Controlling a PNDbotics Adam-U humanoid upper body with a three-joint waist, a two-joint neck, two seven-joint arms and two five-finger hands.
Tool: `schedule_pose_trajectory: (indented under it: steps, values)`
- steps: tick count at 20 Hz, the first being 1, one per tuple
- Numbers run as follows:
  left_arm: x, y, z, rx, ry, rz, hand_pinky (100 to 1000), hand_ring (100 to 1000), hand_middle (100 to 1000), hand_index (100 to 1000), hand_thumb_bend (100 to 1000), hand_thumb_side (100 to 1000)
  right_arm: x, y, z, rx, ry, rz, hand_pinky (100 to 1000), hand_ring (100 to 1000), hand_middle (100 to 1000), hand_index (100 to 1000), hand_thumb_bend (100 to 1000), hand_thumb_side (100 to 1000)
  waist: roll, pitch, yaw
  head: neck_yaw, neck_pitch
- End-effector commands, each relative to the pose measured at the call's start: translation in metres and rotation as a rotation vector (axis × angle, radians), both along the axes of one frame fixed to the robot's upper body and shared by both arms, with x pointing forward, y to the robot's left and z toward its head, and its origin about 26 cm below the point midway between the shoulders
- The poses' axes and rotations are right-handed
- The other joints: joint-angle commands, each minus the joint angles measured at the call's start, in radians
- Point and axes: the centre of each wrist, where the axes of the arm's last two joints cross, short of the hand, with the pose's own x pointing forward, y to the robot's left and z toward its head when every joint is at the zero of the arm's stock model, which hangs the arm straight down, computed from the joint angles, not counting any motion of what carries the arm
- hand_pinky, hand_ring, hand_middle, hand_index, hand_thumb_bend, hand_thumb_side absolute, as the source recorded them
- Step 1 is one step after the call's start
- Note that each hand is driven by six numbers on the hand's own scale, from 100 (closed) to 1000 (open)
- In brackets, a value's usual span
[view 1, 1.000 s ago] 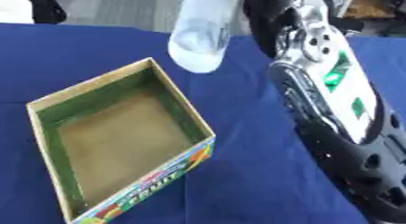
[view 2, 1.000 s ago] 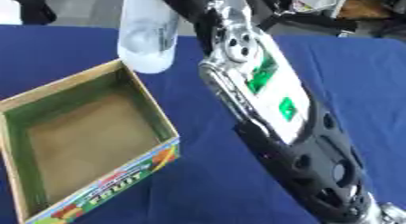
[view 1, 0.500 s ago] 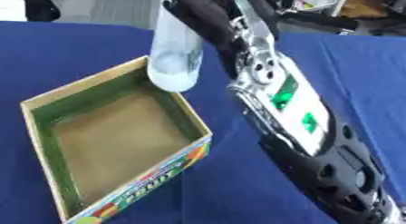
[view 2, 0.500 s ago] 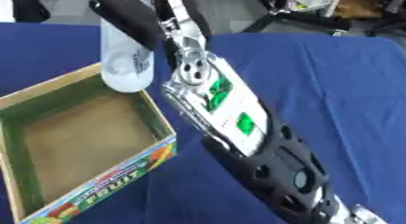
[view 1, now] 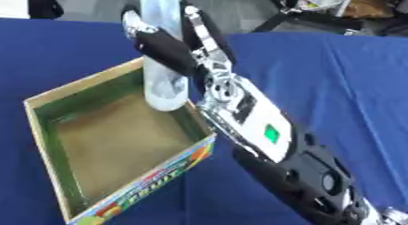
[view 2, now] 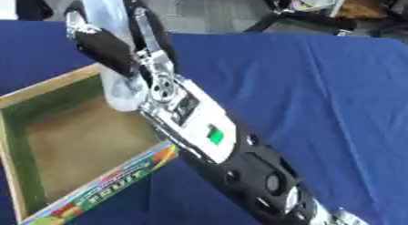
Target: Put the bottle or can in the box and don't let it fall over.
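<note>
A clear plastic bottle (view 1: 164, 83) stands upright over the far right corner of the open cardboard box (view 1: 49, 100), its base still above the box. My right hand (view 1: 163, 46) is shut on the bottle, black fingers wrapped round its middle, with the arm running in from the lower right. The bottle's base does not rest on the box floor. The box has green inner walls, a brown floor and a colourful fruit print on its near side (view 1: 156, 183). My left hand shows in neither view.
The box sits on a blue tablecloth (view 1: 334, 78) that spreads wide to the right. Dark equipment and floor lie beyond the table's far edge (view 2: 318, 10).
My right hand has carried the bottle leftwards and down, from above the cloth beside the box to above its far right corner. The camera view has hardly shifted.
</note>
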Motion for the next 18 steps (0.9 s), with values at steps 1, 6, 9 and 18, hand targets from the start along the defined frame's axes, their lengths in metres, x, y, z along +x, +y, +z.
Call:
schedule_pose_trajectory:
  steps: [1,6,9,18]
  values:
    - [-0.005,-0.004,0.010,0.034,-0.050,-0.010,1000,1000,1000,805,100,652,0.005,0.008,-0.007,0.001,0.026,-0.004,1000,1000,1000,181,100,265,0.006,-0.014,0.004,-0.012,-0.001]
    - [-0.004,-0.006,0.011,0.049,-0.057,-0.026,1000,1000,1000,805,100,650,0.012,0.015,-0.025,-0.008,0.057,0.015,1000,1000,1000,181,100,247,0.008,-0.006,0.007,-0.016,-0.002]
    - [-0.004,-0.007,0.011,0.057,-0.059,-0.032,1000,1000,1000,805,100,649,0.019,0.016,-0.036,-0.011,0.093,0.022,1000,1000,1000,181,100,230,0.009,-0.005,0.007,-0.016,-0.005]
    - [-0.004,-0.008,0.011,0.066,-0.060,-0.036,1000,1000,1000,805,100,649,0.025,0.016,-0.046,-0.002,0.137,0.030,1000,1000,1000,193,100,220,0.010,-0.004,0.005,-0.012,-0.005]
